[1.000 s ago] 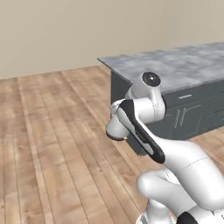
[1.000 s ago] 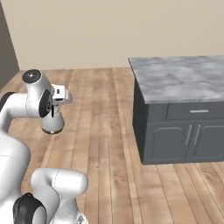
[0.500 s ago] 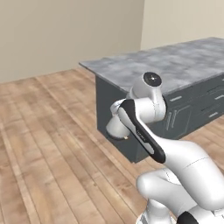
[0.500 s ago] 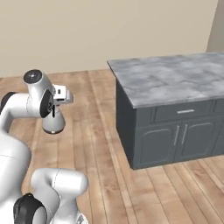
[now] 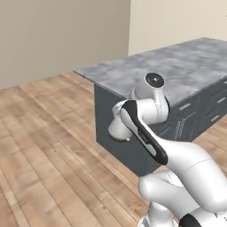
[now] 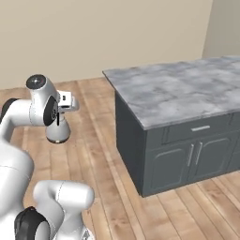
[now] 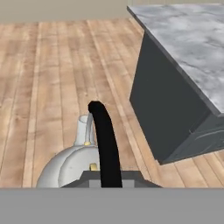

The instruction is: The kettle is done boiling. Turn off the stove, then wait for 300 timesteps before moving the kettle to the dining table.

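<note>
Gripper [image 7: 105, 181] clamped tight on the black handle of the kettle [image 7: 72, 164], carried above the wood floor [image 7: 48, 78]. Marble-topped dining table [image 6: 173, 91] stands to the right, apart from the kettle.

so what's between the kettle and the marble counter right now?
Nothing: bare wood floor separates the kettle from the counter in the right base view.

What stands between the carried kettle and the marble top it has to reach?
Nothing visible does. The kettle hangs from the gripper, which is shut on its black handle, above bare wood floor. The marble top lies beside it, across open floor, with its near corner bare.
</note>
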